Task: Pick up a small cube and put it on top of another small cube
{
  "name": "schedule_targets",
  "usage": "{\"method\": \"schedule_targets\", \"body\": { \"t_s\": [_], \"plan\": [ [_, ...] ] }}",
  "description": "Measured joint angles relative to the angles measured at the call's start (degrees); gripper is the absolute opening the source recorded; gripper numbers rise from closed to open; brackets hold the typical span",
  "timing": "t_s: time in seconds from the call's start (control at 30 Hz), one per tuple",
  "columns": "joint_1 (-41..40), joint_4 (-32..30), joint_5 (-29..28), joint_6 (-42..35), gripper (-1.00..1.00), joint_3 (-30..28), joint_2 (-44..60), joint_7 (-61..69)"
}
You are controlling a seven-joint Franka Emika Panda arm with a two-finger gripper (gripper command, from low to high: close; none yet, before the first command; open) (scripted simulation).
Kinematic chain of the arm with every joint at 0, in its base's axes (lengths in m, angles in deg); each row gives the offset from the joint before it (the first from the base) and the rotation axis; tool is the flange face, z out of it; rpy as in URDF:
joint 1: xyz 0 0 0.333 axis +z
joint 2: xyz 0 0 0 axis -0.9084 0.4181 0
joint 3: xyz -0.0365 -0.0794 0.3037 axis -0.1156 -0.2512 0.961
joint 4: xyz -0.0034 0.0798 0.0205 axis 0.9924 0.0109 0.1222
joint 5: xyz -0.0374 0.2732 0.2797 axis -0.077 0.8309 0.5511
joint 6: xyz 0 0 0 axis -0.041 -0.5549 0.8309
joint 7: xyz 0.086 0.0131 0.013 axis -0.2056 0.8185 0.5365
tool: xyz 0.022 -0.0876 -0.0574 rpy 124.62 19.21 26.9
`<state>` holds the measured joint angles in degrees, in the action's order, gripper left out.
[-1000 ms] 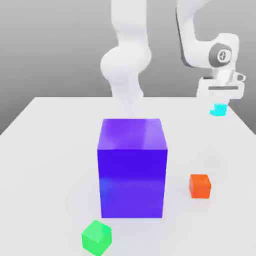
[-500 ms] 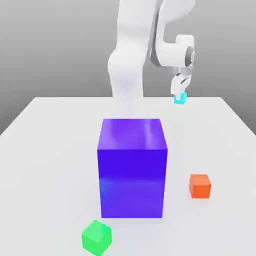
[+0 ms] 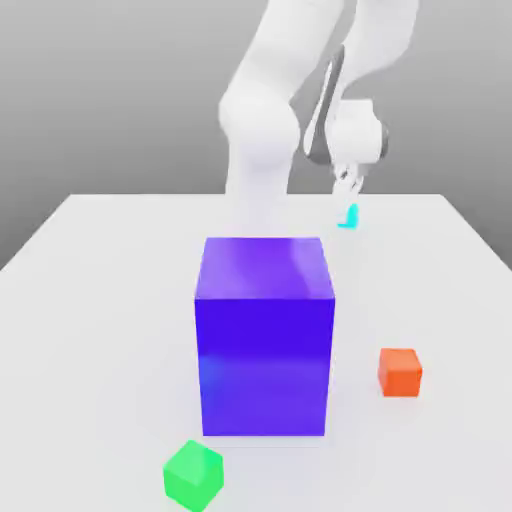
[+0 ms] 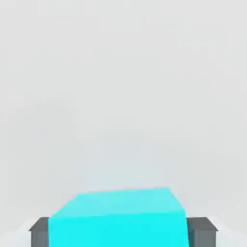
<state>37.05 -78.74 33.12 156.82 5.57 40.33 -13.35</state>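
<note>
Behind the blue-purple block (image 3: 265,335), at its one o'clock, the exterior view catches the small cube (image 3: 348,217) just under the gripper (image 3: 346,182), while hand view shows parted fingers (image 4: 201,232) flanking the cube, grip unclear.

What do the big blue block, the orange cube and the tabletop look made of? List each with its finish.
Big blue block: smooth, glossy, plastic-like; pale sheen reflected on its top.
Orange cube: flat, matte colour without highlights, perhaps painted wood or plastic.
Tabletop: plain white, matte, no grain or seams; its material is unclear.
</note>
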Motion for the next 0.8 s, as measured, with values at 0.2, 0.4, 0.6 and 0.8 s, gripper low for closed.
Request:
{"method": "schedule_targets", "body": {
  "t_s": [0.2,0.4,0.6,0.8],
  "plan": [
    [-3.69,-1.13,5.01,-1.24,1.0,4.68,-3.0,4.13],
    [-13.71,-4.14,18.8,-3.82,1.0,17.4,-9.87,14.46],
    [-26.63,-4.28,36.71,-4.56,1.0,28.82,-16.32,23.34],
    [-36.66,-0.61,57.2,-5.58,1.0,30.95,-22.18,30.53]
  ]
}}
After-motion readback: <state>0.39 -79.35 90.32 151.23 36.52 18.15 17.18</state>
